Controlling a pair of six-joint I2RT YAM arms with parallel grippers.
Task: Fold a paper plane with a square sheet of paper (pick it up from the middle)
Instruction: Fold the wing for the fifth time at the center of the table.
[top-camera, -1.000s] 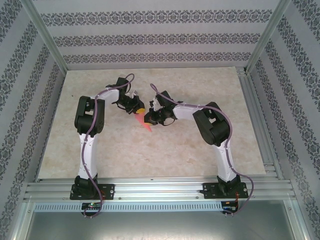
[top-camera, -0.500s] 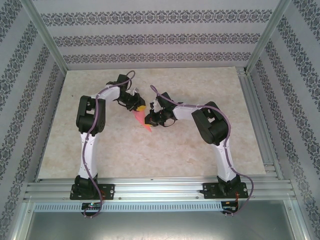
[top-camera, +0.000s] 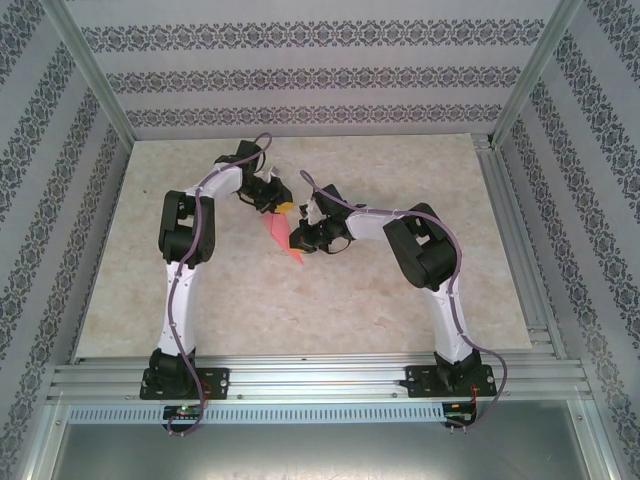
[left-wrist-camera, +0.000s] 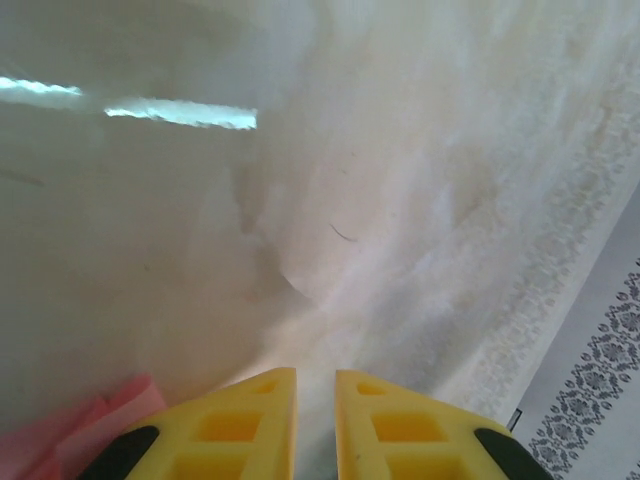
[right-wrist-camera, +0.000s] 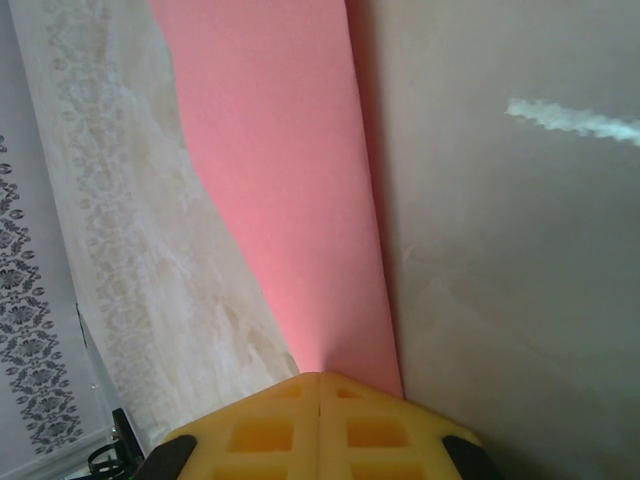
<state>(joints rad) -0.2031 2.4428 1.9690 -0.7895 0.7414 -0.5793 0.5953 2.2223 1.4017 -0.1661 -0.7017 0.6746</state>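
Top external view: the marbled table (top-camera: 200, 290) lies under the paper plane (top-camera: 283, 238), which sits over its middle, slightly to the far side. I cannot tell whether the plane rests on the surface or hangs above it. The left arm (top-camera: 180, 260) reaches in from the plane's left and the right arm (top-camera: 430, 250) from its right. The plane is a slim pink-red wedge, point toward the near edge. The right gripper (top-camera: 300, 233) is at the plane's right flank. Right wrist view: yellow fingers pressed together, pink paper beneath their tips. The left gripper (top-camera: 283, 206) is at the plane's far end. Left wrist view: narrow gap between its fingers, nothing inside, pink paper off to their lower left.
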